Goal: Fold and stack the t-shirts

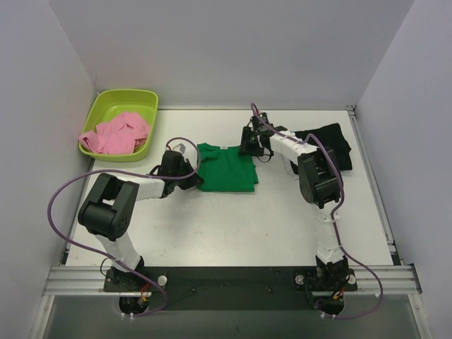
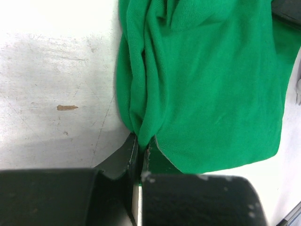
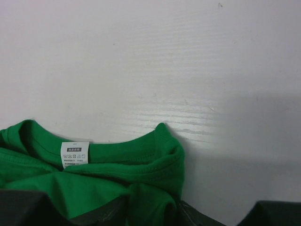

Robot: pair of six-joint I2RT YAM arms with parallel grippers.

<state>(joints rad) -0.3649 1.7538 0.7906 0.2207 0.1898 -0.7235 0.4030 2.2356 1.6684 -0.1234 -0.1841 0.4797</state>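
The bright green t-shirt [image 1: 226, 169] lies partly folded at mid-table. My left gripper [image 1: 196, 173] is shut on its left edge; in the left wrist view a pinched fold of the green cloth [image 2: 211, 94] runs down into the left gripper [image 2: 141, 146]. My right gripper [image 1: 248, 150] sits at the shirt's back right corner. In the right wrist view the collar [image 3: 117, 165] with its white label [image 3: 75, 154] lies left of the fingertips of the right gripper [image 3: 150, 207]. The black t-shirt [image 1: 332, 141] lies folded at the back right. The pink t-shirt [image 1: 116, 134] is heaped in the tub.
A lime-green plastic tub [image 1: 127, 93] stands at the back left corner. White walls close in the table on the left, back and right. The right arm's forearm [image 1: 318, 173] crosses beside the black shirt. A small brown mark [image 2: 67, 108] is on the tabletop left of the green shirt.
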